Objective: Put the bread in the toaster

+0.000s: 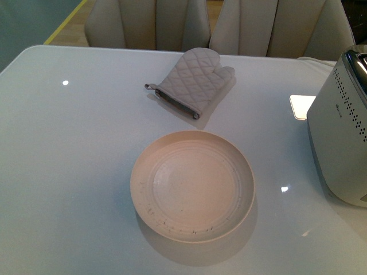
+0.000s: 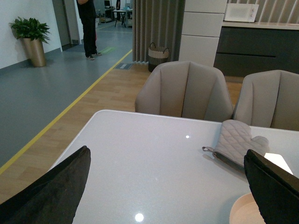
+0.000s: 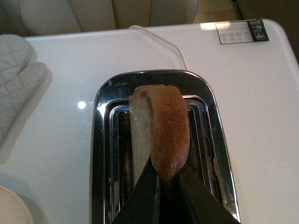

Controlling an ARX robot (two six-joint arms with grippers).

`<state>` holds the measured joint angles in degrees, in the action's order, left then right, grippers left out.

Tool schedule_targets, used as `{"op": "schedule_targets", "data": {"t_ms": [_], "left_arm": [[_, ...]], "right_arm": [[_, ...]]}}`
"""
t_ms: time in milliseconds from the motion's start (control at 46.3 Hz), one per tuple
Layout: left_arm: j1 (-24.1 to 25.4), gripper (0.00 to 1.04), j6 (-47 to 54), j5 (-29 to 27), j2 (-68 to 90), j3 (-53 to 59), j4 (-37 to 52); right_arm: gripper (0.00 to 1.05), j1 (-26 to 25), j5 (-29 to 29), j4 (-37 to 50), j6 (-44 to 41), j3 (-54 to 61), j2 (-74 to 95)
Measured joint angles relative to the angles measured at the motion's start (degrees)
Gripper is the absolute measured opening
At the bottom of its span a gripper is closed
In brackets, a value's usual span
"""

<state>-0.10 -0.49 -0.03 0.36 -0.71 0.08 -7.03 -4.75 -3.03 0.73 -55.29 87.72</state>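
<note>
In the right wrist view my right gripper (image 3: pixel 164 179) is shut on the bread (image 3: pixel 156 126), a slice with pale crumb and brown crust held on edge. The bread hangs directly over the chrome top of the toaster (image 3: pixel 105 154), above its slots; whether it touches them I cannot tell. The toaster (image 1: pixel 344 137) also shows at the right edge of the front view, silver-white with rows of dark holes. My left gripper (image 2: pixel 168 186) is open over bare tabletop with nothing between its fingers. Neither arm shows in the front view.
A round cream plate (image 1: pixel 192 226) sits at the table's centre with nothing on it. A quilted beige oven mitt (image 1: pixel 192 80) lies behind it. Beige chairs (image 2: pixel 184 88) stand along the far table edge. A label card (image 3: pixel 242 31) lies beyond the toaster.
</note>
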Motion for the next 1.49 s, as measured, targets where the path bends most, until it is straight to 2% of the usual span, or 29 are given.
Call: {"op": "schedule_targets", "data": {"t_ms": [734,1080,1296,1490], "left_arm": [[0.0,0.98,0.0,0.0,0.0,0.0,0.0],[0.0,0.98,0.0,0.0,0.0,0.0,0.0],[0.0,0.98,0.0,0.0,0.0,0.0,0.0],[0.0,0.98,0.0,0.0,0.0,0.0,0.0]], "right_arm": [[0.03,-0.8,2.9,-11.8,-3.6,-3.4,-1.1],[0.03,0.3,2.5,-11.3,-4.5,-3.5,-0.1],[0.34,0.7,2.6,-9.5,-2.9,-1.8,1.0],[0.76,-0.7,3.2,-4.5,-0.4,1.7,-5.0]]}}
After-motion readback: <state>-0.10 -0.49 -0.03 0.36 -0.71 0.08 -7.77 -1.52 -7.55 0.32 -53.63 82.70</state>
